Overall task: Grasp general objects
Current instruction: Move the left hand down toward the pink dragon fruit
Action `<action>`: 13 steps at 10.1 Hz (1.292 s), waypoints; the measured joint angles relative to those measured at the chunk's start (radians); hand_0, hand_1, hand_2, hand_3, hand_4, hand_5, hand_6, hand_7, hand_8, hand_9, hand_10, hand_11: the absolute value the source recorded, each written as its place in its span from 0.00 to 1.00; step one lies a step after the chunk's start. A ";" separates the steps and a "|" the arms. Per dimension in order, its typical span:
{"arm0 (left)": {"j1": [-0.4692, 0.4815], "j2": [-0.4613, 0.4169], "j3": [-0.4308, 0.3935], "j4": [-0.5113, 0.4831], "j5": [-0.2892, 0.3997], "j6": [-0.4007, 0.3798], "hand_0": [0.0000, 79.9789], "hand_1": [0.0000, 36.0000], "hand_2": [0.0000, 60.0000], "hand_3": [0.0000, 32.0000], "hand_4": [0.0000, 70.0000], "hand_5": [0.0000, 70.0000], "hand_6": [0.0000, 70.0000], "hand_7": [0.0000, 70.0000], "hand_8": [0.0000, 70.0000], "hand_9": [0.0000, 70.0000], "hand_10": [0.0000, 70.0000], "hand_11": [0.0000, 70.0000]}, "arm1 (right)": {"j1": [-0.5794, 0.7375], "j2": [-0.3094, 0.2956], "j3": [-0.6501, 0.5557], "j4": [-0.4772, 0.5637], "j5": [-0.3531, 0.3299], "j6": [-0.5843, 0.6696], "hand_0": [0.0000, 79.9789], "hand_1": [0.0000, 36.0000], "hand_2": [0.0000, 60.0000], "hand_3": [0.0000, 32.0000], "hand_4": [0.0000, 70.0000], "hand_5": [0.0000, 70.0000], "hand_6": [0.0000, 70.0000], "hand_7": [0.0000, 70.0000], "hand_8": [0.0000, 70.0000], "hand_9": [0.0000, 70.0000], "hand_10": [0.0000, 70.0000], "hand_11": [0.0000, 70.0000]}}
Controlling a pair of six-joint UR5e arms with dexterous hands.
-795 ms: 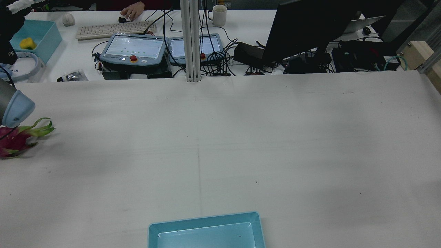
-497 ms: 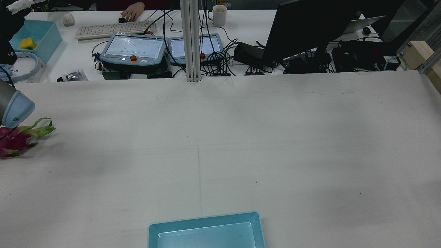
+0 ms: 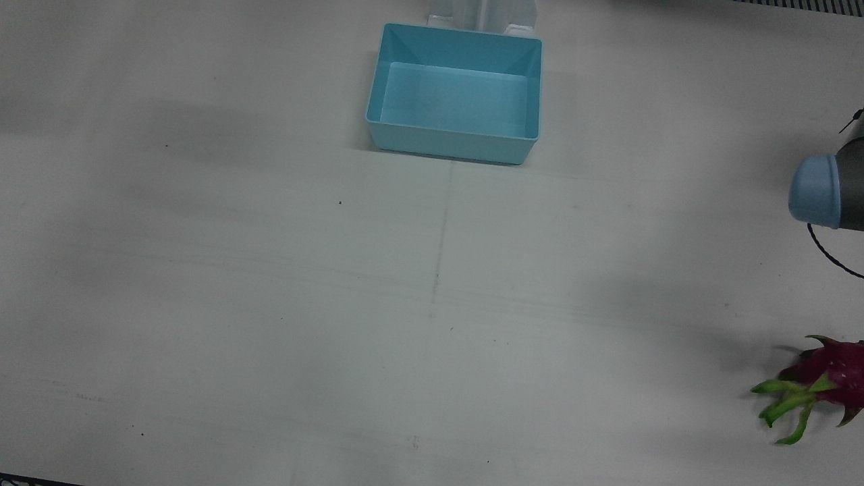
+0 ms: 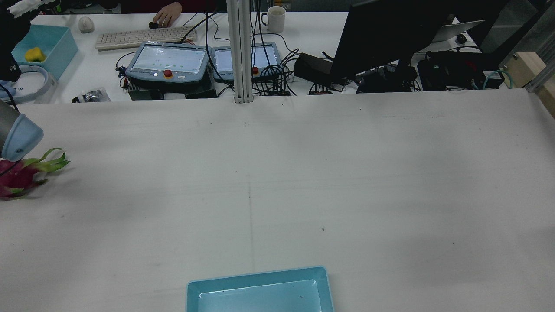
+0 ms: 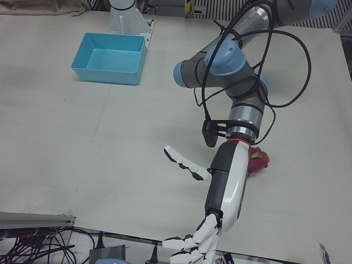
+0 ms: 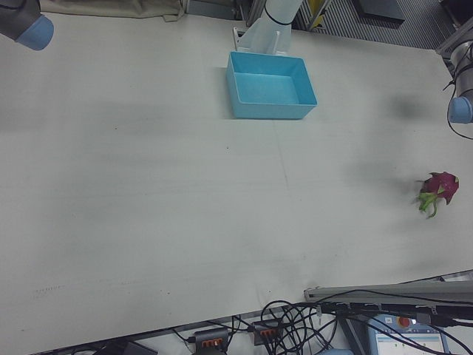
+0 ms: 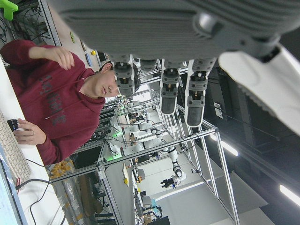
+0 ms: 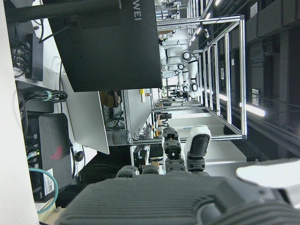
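The dragon fruit point(image 3: 827, 378) sat way over at the lower right edge of the front view, lying on the white surface point(image 3: 270, 283), green leaf tips pointing toward the middle. In the left-front view the left robot hand point(image 5: 212, 220) hung out past the near edge of the surface, fingers point(image 5: 187, 163) spread wide and holding nothing, and its forearm blocked most of the fruit, so only a pink bit showed at right of it. The blue bin point(image 3: 455, 101) was at top center of the front view, well apart from the fruit, nothing visible inside.

Right robot hand point(image 8: 180, 154) only showed up in its own camera, fingers straight, side by side, nothing between them.

Behind the surface in the rear view: two teach pendants point(image 4: 167, 63), a keyboard point(image 4: 145, 37), a mug point(image 4: 275, 18), a dark monitor point(image 4: 386, 34), and a person's hand point(image 4: 166, 14) by the keyboard.
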 measured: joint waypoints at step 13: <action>-0.013 -0.078 -0.004 0.025 0.008 0.024 0.60 0.17 0.00 0.00 0.22 0.34 0.21 0.39 0.03 0.06 0.08 0.13 | 0.000 0.000 0.001 0.000 0.000 0.000 0.00 0.00 0.00 0.00 0.00 0.00 0.00 0.00 0.00 0.00 0.00 0.00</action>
